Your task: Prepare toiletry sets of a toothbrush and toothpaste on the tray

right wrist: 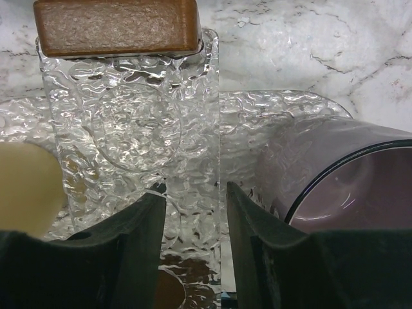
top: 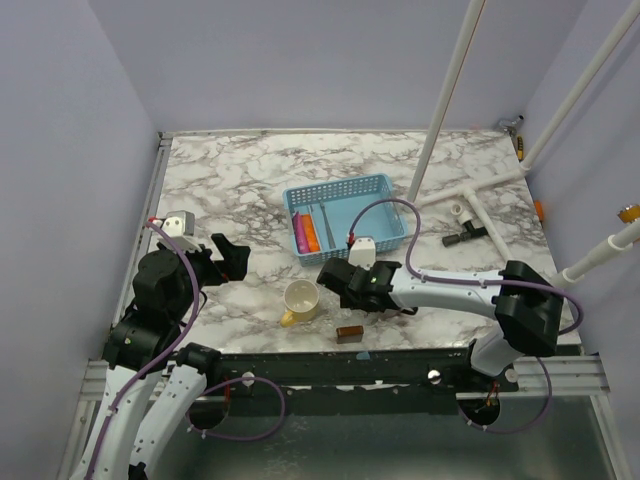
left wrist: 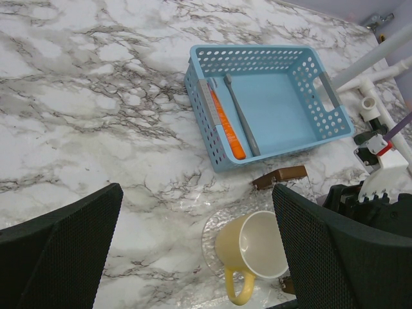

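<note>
while the toothbrush (left wrist: 241, 116) and the orange toothpaste (left wrist: 226, 122) lie side by side with a pink tube (top: 298, 232) inside the tray (left wrist: 257, 58), against its wall nearest the left arm, the risk sits outside it: the right gripper (right wrist: 193, 196) hangs low over a clear embossed mat (right wrist: 129, 129), jaws partway apart with nothing seen between them, squeezed between a purple mug (right wrist: 347, 187) and a yellow mug (left wrist: 254, 248), near a brown block (right wrist: 116, 26); a careless swing could likely knock either mug. the left gripper (top: 235, 255) hovers wide open, empty. no brand, label or writing is legible.
</note>
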### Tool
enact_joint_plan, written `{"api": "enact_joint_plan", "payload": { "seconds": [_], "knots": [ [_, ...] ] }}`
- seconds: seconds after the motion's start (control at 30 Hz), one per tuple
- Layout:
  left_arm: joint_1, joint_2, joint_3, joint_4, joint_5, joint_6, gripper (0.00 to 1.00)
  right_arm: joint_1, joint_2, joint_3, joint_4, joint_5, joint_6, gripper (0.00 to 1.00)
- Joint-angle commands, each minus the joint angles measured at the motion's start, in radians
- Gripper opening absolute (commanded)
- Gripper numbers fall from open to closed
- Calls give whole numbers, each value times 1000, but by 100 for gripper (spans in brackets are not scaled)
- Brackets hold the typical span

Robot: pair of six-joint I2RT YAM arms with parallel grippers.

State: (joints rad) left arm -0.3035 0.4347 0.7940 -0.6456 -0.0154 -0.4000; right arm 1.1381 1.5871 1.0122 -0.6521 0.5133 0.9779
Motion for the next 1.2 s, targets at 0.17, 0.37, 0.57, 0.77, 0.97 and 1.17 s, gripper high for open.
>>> {"api": "enact_joint_plan", "payload": {
  "seconds": [0.17, 0.37, 0.57, 0.77, 0.97, 1.17],
  "knots": [
    [-6, -4, -10, -8, 10, 9, 99, 10, 15, 46, -83, 46, -8, 45],
    [-6, -8, -10, -9, 8, 8, 99, 12, 13, 87, -119, 72, -17, 47],
    [-6, -8, -10, -9, 8, 9, 99, 12, 8, 125, -150, 89, -23, 50],
    [-6, -9, -10, -9, 8, 9, 99, 12, -17, 179, -203, 114, -39, 50],
    [-6, -6, -12, -9, 5, 10, 99, 12, -67, 237, -195, 128, -110, 51],
    [-6, 11, -10, -9, 3, 10, 99, 7, -39, 357, -184, 164, -217, 52]
  ]
}}
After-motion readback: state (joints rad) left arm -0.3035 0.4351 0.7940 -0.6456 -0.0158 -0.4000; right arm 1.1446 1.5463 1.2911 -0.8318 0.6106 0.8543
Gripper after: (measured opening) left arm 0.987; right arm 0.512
